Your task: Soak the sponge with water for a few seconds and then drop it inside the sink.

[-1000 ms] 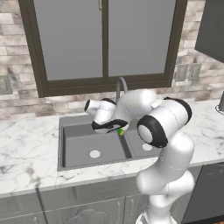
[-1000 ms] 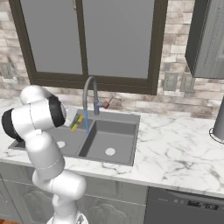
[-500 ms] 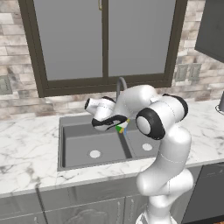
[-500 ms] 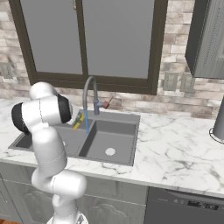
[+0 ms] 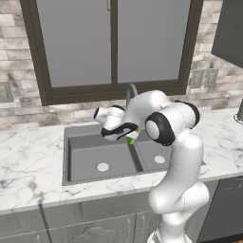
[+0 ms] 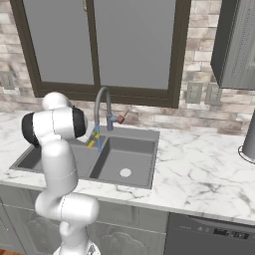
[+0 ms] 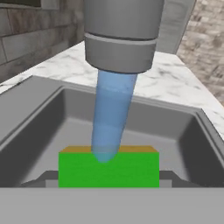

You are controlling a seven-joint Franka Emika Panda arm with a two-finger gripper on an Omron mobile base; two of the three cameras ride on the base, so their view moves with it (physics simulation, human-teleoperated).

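Right now my claw (image 7: 108, 186) is clamped on the sponge (image 7: 108, 168), a green block with a yellow layer, at lower centre of the hand view. Translucent blue water (image 7: 110, 116) from the grey faucet (image 7: 121, 35) lands on it, above the smooth dark sink (image 7: 39, 118). Marble tabletop (image 5: 28, 161) surrounds.

You have the arm bent forward and low, wrist turned sideways, and the gripper (image 5: 131, 136) clamped (jaws closed on the sponge (image 7: 108, 168))
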